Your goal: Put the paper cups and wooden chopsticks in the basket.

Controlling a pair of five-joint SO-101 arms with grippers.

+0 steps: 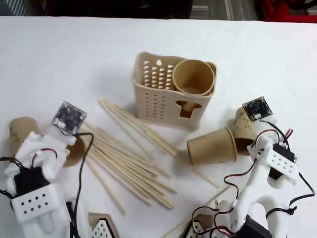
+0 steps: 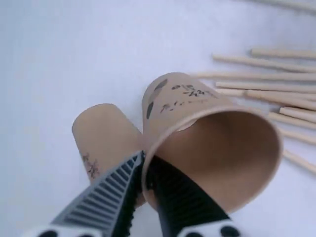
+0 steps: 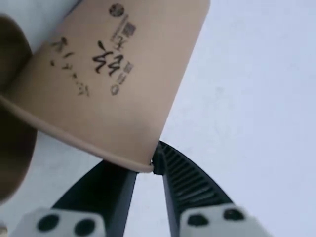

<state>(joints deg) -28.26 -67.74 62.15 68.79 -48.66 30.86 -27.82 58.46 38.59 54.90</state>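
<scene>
A cream basket (image 1: pixel 148 101) stands mid-table with one paper cup (image 1: pixel 193 77) upright inside it. Loose wooden chopsticks (image 1: pixel 131 158) lie fanned in front of it, and they also show in the left wrist view as chopsticks (image 2: pixel 276 89). My left gripper (image 2: pixel 144 160) is shut on the rim of a cup lying on its side (image 2: pixel 207 143), one finger inside it. Another cup (image 2: pixel 101 133) lies beside that one, seen from above as the far-left cup (image 1: pixel 21 130). My right gripper (image 3: pixel 148 168) pinches the rim of a printed cup (image 3: pixel 113 74), which is the cup (image 1: pixel 243 130) at the right. One more cup (image 1: pixel 212 146) lies next to it.
A few stray chopsticks (image 1: pixel 205 206) lie near the right arm's base. The white table (image 1: pixel 59 64) has open room behind and to the left of the basket. Its far edge runs along the top of the high view.
</scene>
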